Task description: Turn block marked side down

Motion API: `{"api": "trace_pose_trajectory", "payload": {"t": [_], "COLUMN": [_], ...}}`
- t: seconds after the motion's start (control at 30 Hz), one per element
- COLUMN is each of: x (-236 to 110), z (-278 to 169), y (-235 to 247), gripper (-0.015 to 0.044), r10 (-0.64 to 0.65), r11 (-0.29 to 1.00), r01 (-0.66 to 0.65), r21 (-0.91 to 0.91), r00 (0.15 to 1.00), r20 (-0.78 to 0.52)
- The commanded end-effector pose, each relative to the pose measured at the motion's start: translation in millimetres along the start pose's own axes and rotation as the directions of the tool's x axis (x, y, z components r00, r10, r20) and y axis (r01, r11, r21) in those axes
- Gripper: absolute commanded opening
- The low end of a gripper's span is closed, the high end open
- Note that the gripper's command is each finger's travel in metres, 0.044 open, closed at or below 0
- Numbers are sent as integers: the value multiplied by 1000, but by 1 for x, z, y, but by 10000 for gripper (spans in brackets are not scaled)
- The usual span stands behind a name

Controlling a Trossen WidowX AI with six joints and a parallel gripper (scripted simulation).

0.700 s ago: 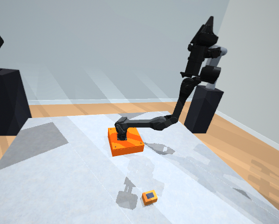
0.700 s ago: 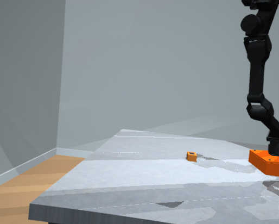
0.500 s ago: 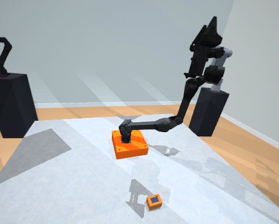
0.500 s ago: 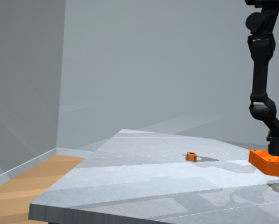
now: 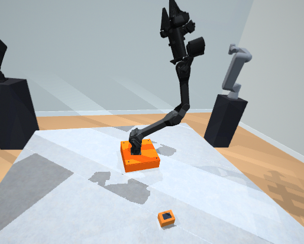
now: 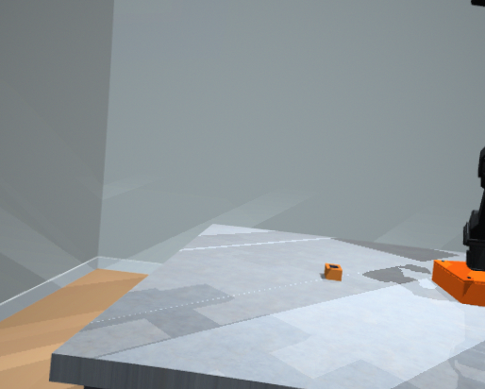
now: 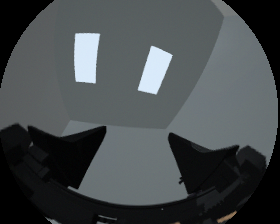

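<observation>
A small orange block (image 5: 166, 218) (image 6: 333, 272) rests on the table (image 5: 74, 207) (image 6: 236, 330) near its front edge, with its dark marked side facing up. My gripper (image 5: 169, 13) (image 7: 138, 132) is open and empty. It is raised high in the air and points upward, far above and behind the block. The wrist view shows only my two dark fingertips against the ceiling and its two bright lights; the block does not show there.
The arm stands on an orange base (image 5: 139, 156) (image 6: 459, 282) in the middle of the table. A dark pedestal (image 5: 225, 119) with a grey arm stands off the table to the right, and another dark pedestal (image 5: 15, 112) at the left.
</observation>
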State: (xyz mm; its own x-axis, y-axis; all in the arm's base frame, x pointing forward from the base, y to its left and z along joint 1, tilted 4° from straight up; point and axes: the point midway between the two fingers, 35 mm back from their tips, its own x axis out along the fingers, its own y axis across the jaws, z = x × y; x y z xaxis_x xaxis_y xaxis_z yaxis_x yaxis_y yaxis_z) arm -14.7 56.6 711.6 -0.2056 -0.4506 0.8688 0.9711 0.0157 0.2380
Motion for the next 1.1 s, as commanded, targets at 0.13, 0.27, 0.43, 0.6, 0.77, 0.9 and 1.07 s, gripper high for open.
{"api": "trace_pose_trajectory", "payload": {"t": [0.13, 0.27, 0.43, 0.6, 0.77, 0.9, 1.07], "x": [38, 41, 30, 2, -33, -74, -133], "z": [-123, -182, -254, -316, -353, -379, -395], "y": [-3, 13, 49, 96, 146, 185, 223], "gripper": [440, 440, 440, 440, 440, 440, 440], "r10": [114, 198, 320, 442, 550, 611, 656], "r11": [989, 973, 942, 897, 833, 776, 698], "r01": [-73, -113, -168, -226, -313, -346, -377], "r21": [131, 200, 289, 381, 457, 528, 608], "r00": [934, 854, 710, 523, 373, 203, -2], "r20": [-340, -480, -628, -729, -747, -765, -754]}}
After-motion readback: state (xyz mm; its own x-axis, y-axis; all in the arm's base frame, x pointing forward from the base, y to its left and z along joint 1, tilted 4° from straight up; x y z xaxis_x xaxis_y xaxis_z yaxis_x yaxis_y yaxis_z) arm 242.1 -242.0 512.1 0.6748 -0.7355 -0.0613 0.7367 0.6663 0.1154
